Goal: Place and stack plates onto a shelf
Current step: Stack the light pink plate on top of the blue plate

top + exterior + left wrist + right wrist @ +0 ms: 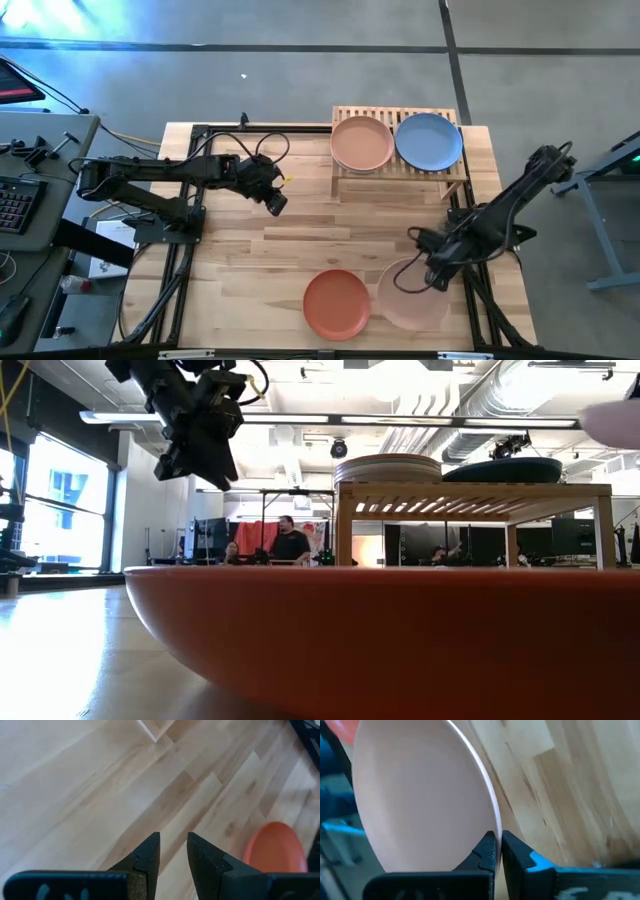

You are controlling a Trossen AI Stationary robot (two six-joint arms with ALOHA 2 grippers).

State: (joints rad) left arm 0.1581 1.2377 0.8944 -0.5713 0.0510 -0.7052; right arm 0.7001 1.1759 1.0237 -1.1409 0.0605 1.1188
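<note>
The right gripper (498, 851) is pinched tight on the rim of the pink plate (412, 292), at the near right part of the table (250, 270). In the right wrist view its two dark fingers (485, 852) squeeze the thin edge of the plate between them. The pink plate looks tipped up on the gripper's side, and its other edge is just beside the orange plate (337, 304). The orange plate lies flat on the table near the front edge. The left gripper (277, 203) hangs in the air over the bare wood on the left side of the table. Its fingers are a little apart and hold nothing. The shelf (400, 172) stands at the far edge of the table. A stack with a peach plate (361, 143) on top sits on its left half. A blue plate (429, 140) sits on its right half, just beside the peach one.
</note>
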